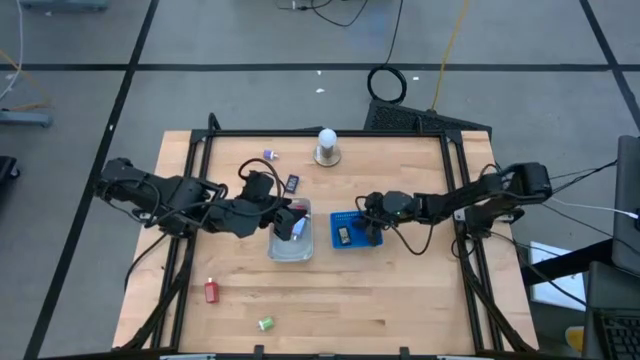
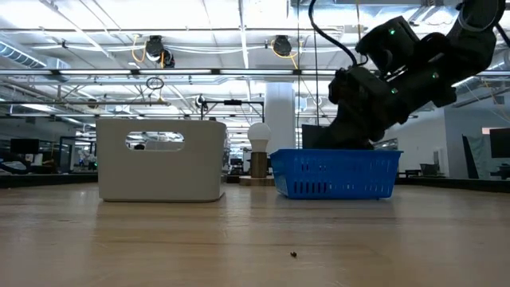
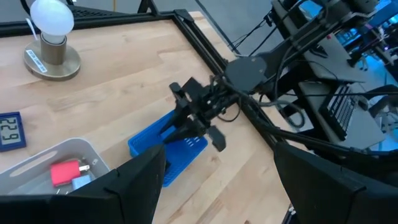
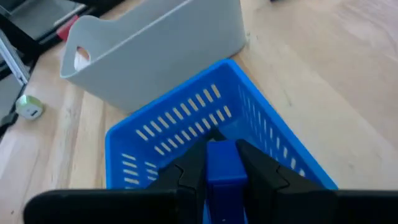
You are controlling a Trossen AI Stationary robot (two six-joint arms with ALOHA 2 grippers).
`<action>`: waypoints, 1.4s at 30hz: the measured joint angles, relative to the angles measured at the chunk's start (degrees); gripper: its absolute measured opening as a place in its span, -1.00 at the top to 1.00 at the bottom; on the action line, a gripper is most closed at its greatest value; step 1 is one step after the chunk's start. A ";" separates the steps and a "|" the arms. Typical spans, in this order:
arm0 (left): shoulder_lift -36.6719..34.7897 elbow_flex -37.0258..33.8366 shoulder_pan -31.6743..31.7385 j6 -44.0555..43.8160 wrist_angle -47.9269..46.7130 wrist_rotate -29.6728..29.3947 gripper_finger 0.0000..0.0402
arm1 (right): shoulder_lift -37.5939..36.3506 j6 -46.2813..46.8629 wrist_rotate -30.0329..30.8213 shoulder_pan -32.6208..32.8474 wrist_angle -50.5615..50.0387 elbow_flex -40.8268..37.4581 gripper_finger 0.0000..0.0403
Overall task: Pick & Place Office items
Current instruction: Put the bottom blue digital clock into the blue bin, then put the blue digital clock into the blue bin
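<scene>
My right gripper is over the blue basket and is shut on a small blue item. A dark item lies in the basket. My left gripper is open and hovers over the clear tray. The tray holds a red item and a light blue one. Loose on the table lie a purple item, a dark display item, a red item and a green item. My right gripper pinches the small blue item between its two fingers, which slant down from the table's right side. The item sits over the inside of the blue basket. In the low view the basket's wall hides whether it touches the basket floor.
A white ball on a round base stands near the table's far edge. Tray and basket sit side by side at mid-table, and both arms reach in close to each other. Bare wood stretches along the near edge.
</scene>
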 joint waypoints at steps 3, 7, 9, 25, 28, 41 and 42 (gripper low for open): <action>0.00 0.00 -0.02 -0.02 0.33 -0.05 -0.51 | 1.65 0.41 -1.09 0.00 2.03 0.00 0.70; 0.00 0.00 0.00 -0.01 0.58 -0.06 -0.51 | 1.93 0.75 -1.46 0.02 4.12 0.02 0.64; 0.00 0.00 0.00 0.04 0.79 -0.05 -0.51 | 1.97 0.96 -1.38 0.02 4.34 0.02 0.63; 0.00 0.00 -0.04 3.36 1.31 3.34 -0.51 | 1.95 3.35 -2.30 0.01 5.43 0.02 0.35; 0.00 0.00 -0.04 4.24 1.31 3.45 -0.51 | 1.95 3.58 -4.65 0.02 6.14 0.02 0.26; -0.46 0.00 -0.04 3.63 -5.44 2.99 -0.51 | -1.53 12.78 -9.20 0.02 15.58 0.46 -0.03; -0.55 0.00 -0.13 2.87 -6.93 3.18 -0.51 | -2.68 12.04 -9.32 0.02 15.51 0.41 -0.03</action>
